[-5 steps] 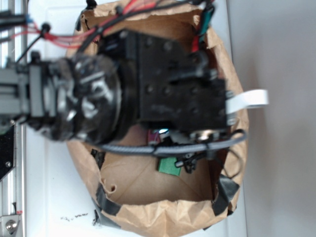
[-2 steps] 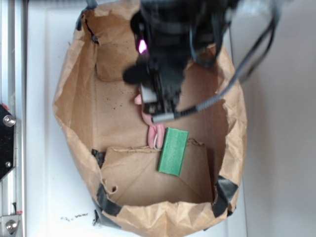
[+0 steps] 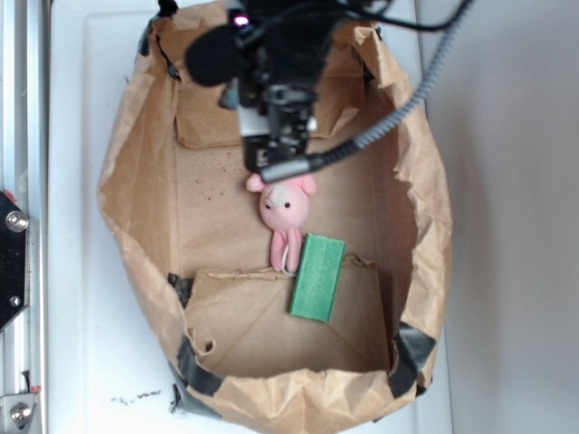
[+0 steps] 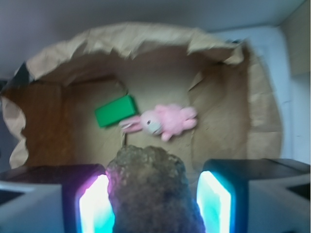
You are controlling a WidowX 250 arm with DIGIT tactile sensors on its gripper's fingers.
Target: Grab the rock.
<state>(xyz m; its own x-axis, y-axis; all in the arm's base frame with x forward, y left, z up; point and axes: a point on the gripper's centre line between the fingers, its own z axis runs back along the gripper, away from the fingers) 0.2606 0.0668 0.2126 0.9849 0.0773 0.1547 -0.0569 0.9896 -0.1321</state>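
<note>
A brown paper bag [image 3: 136, 208] is sitting open on the white surface [image 3: 72, 271]. The arm [image 3: 271, 54] is hanging over its far end. Lower in the bag, a pink bunny [image 3: 286, 206] is lying beside a green block [image 3: 317, 277]. In the wrist view the rock [image 4: 153, 191] is sitting between the 2 lit fingers [image 4: 92, 204], no clear gap showing on either side, so they seem to be clamping it. If the hold is loose, the lumpy stone is likely slipping out and dropping back into the bag.

Rock [image 4: 151, 191] between pincer [image 4: 154, 204] fingers; bunny [image 3: 285, 212] beside block [image 3: 317, 277] in bag [image 3: 136, 208].
</note>
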